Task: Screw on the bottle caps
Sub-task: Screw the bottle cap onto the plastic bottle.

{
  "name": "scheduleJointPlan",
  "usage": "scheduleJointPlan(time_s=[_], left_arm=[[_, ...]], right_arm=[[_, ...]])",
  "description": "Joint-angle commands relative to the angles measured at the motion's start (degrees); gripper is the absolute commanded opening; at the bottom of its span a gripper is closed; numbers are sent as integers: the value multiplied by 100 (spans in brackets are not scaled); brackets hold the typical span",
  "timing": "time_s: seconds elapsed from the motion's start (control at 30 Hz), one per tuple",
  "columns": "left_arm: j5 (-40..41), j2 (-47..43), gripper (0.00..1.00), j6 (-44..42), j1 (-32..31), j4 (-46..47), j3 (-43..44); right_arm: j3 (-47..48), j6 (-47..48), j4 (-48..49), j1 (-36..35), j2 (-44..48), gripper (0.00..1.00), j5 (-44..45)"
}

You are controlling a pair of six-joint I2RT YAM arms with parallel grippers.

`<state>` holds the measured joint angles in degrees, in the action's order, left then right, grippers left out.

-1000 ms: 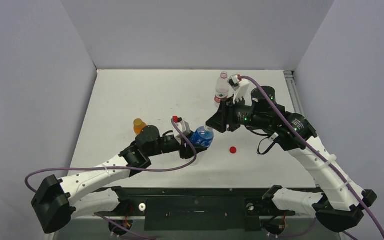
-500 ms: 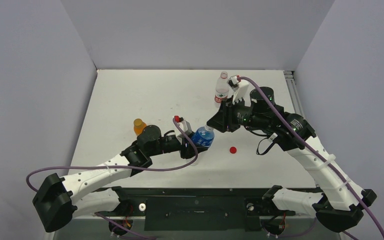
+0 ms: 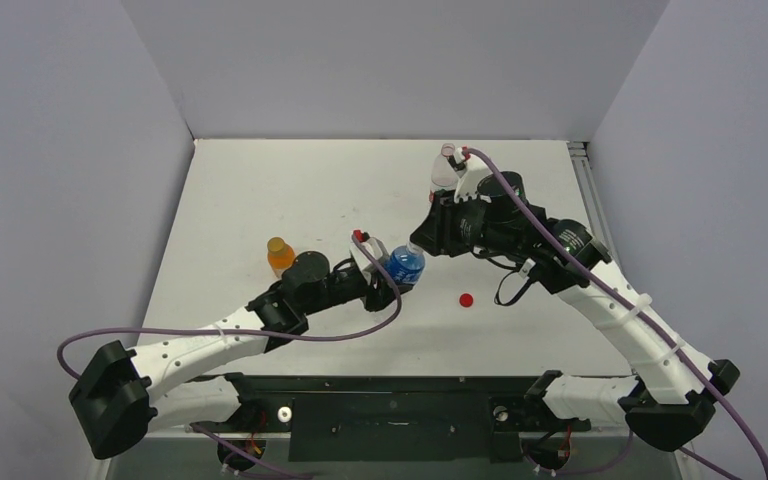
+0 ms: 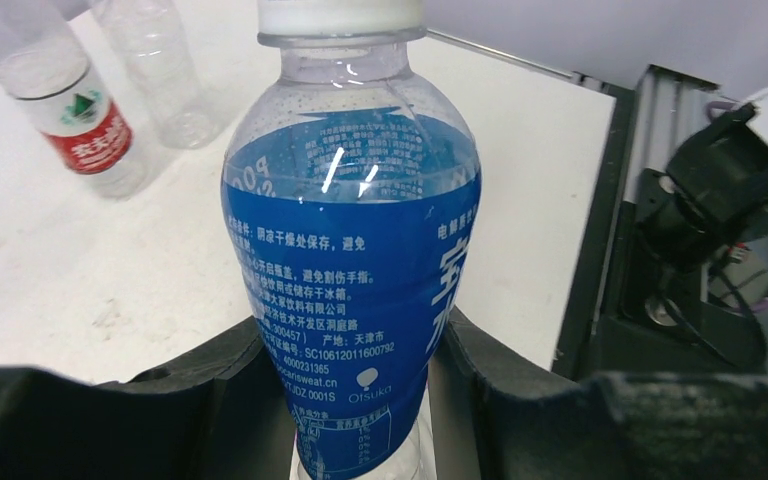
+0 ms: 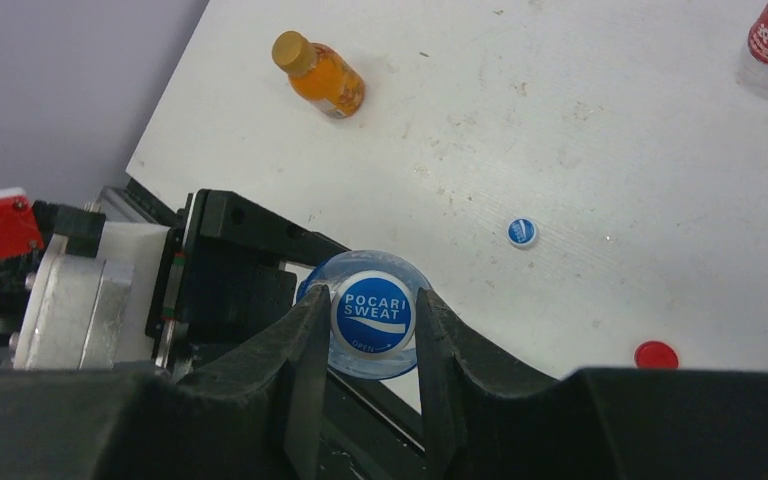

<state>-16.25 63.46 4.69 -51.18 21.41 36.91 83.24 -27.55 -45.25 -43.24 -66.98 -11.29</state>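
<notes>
The left gripper (image 4: 355, 365) clamped the Pocari Sweat bottle (image 4: 350, 230); the right gripper (image 5: 372, 335) pinched its cap (image 5: 372, 312); the orange bottle (image 5: 322, 72) was capped; the red cap (image 5: 656, 354) and the blue-and-white cap (image 5: 522, 231) lay loose.

Table (image 3: 260, 200) is carrying red cap (image 5: 656, 354) and blue-and-white cap (image 5: 522, 231) (both loose) just beyond right fingers (image 5: 442, 365), orange bottle (image 5: 318, 72) farther off.

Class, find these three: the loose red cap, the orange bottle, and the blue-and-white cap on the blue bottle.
red cap (image 5: 656, 354): right wrist view, its top face.
orange bottle (image 5: 332, 85): right wrist view, its body.
blue-and-white cap (image 5: 372, 311): right wrist view, its printed top.
</notes>
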Motion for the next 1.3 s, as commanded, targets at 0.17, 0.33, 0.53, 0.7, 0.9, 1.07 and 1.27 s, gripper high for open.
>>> scheduleJointPlan(time_s=[0.17, 0.33, 0.53, 0.7, 0.9, 1.07, 1.27], left_arm=[[2585, 139, 0, -924, -351, 1357, 354], [3675, 610, 0, -1488, -650, 2005, 486], [4285, 1213, 0, -1969, -838, 2665, 715], [4729, 1558, 0, -2141, -916, 2991, 834], [4902, 1816, 0, -2131, -925, 3188, 868], [4929, 1875, 0, -2077, -920, 3179, 790], [4940, 1906, 0, -1930, -908, 3120, 625]], right_arm=[[309, -1423, -649, -123, -465, 11, 855], [548, -1841, -978, -158, -835, 11, 1383], [777, -2148, -1287, -228, -1164, 11, 2059], [996, -2420, -1488, -294, -1432, 10, 2438], [1260, -2651, -1499, -303, -1691, 12, 2579], [1595, -2670, -1658, -305, -1799, 19, 2726], [1844, -2675, -1756, -305, -1673, 39, 2871]])
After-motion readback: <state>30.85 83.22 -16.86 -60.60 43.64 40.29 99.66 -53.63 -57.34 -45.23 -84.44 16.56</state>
